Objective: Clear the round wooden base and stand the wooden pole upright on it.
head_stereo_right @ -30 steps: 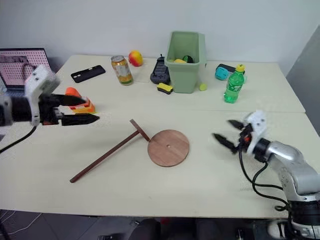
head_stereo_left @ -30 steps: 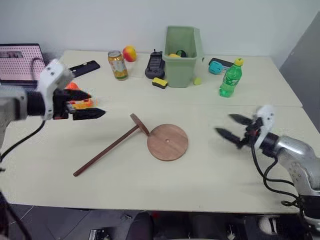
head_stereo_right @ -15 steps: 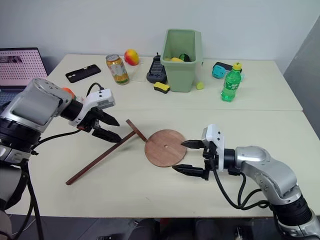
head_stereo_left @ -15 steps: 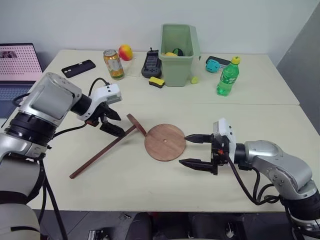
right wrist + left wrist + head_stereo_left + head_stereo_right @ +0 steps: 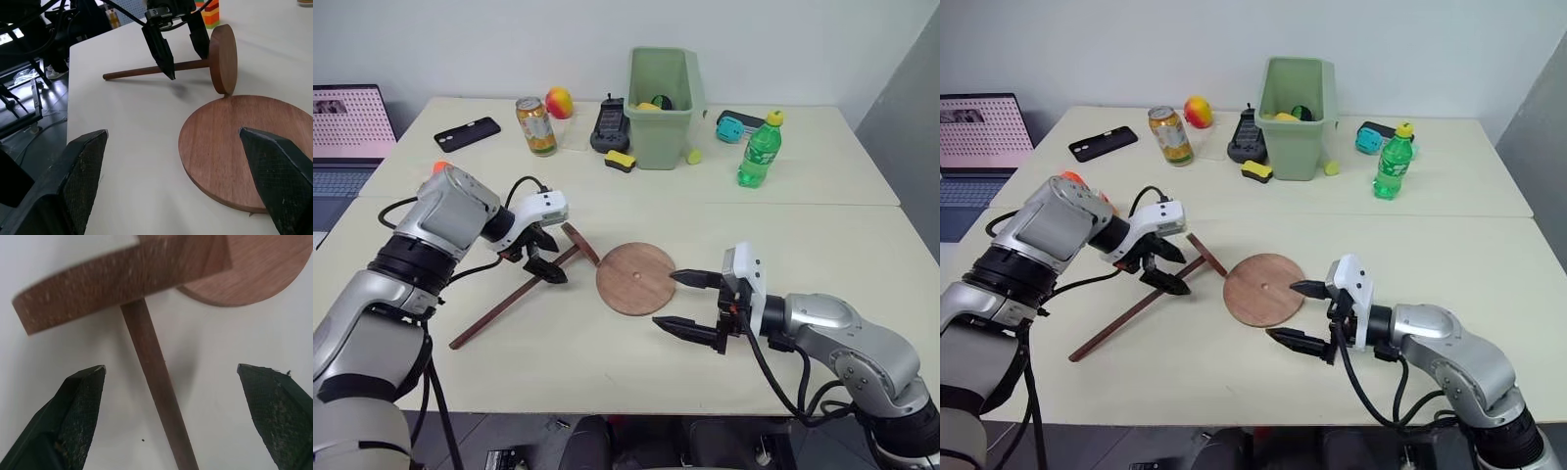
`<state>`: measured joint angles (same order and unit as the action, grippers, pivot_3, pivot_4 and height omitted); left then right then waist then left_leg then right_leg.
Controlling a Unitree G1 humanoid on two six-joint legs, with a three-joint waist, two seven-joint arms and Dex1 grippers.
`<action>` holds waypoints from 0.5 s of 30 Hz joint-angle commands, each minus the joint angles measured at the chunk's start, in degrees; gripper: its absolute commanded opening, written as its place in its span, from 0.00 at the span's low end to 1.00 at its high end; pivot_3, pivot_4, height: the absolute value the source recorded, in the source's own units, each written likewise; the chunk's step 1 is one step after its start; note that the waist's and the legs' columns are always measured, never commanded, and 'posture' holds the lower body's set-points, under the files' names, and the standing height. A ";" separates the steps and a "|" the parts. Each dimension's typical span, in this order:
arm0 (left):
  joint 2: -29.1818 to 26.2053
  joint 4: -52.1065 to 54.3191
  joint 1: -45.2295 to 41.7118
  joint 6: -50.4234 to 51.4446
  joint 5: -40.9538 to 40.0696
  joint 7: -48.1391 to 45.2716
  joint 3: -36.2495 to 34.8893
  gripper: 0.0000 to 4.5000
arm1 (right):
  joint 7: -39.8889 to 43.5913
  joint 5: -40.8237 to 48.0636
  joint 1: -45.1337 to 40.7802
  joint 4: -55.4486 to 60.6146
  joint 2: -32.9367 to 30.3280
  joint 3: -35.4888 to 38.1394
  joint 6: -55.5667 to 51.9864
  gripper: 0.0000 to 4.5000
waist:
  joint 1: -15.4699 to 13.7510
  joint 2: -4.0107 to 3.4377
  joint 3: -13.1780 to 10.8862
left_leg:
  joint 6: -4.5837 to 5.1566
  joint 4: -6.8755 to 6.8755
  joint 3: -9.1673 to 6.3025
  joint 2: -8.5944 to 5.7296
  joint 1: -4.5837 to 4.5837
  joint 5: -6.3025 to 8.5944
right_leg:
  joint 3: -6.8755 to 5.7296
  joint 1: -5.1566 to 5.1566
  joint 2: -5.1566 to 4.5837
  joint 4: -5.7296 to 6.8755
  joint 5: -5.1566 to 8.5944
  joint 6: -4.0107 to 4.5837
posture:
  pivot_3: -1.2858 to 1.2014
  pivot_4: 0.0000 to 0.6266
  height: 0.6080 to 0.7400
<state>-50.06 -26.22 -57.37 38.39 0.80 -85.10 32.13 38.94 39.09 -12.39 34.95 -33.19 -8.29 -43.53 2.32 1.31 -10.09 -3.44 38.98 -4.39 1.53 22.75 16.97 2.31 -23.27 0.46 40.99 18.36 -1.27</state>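
Head views: the wooden pole (image 5: pixel 514 297) lies flat on the table (image 5: pixel 607 372), its disc end tipped on edge, touching or just beside the round wooden base (image 5: pixel 635 278), which is already bare. Your left gripper (image 5: pixel 542 257) hangs spread over the rod near that disc. The right gripper (image 5: pixel 687 304) is spread too, holding nothing, at the base's near rim.

Left wrist view: the rod runs between both fingertips (image 5: pixel 78 406). Keep it centred, drop lower, then close.

Right wrist view: the base sits off to the right, partly behind the right finger. I'd pin it there so it can't slide while you tip the pole up.
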 commanded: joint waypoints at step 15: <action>2.11 -1.14 0.51 0.60 0.86 1.21 -4.60 0.30 | -0.57 1.54 -2.12 0.82 0.24 2.13 -0.78 1.00 | -0.05 0.00 0.00 | 0.00 0.01 0.00 -0.01 0.01 0.00 | -0.01 0.00 -0.01 0.00 0.00 0.00 | 0.52 0.24 1.00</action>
<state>-47.29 -28.85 -56.89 38.57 1.27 -83.29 29.37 38.36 39.52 -13.67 34.77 -33.16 -7.84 -44.41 2.26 1.31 -10.09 -3.44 38.99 -4.39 1.52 22.76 16.97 2.29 -23.28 0.45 41.00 18.36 -1.27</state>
